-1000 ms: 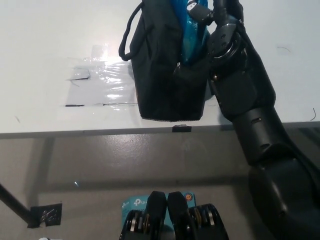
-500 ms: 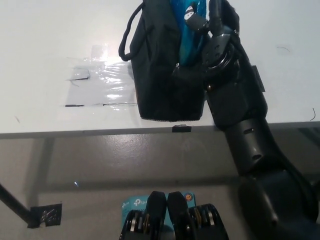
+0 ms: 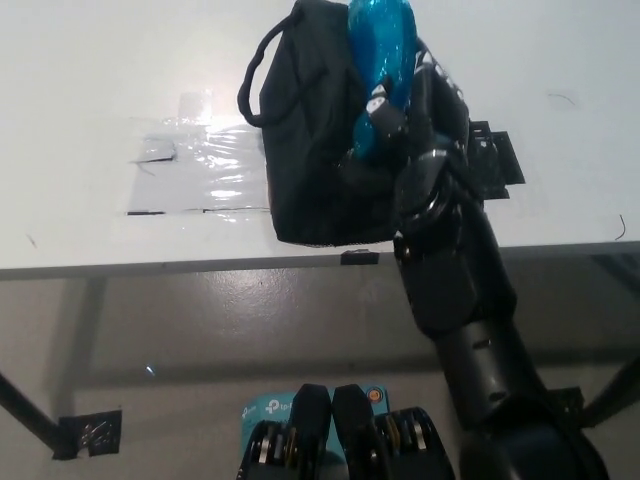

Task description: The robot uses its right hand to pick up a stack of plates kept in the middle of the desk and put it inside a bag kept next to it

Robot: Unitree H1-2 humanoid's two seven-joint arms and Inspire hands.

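A black bag (image 3: 310, 140) with a loop handle stands on the white desk (image 3: 90, 90) near its front edge. The blue stack of plates (image 3: 380, 45) stands on edge inside the bag, its top sticking out of the opening. My black right hand (image 3: 420, 125) is against the bag's right side, over the lower part of the blue stack. Whether it grips the plates is not clear. My white left hand is out of view.
Shiny clear tape (image 3: 205, 165) covers a patch of desk left of the bag. Black tape marks (image 3: 497, 160) lie to the right of my hand. The desk's front edge (image 3: 150, 265) runs across the picture, with grey floor and a small blue box (image 3: 268, 408) below.
My right hand has drawn back from the bag's opening toward the desk's front edge. The blue stack has stayed in the bag and shows more. The view has shifted slightly.
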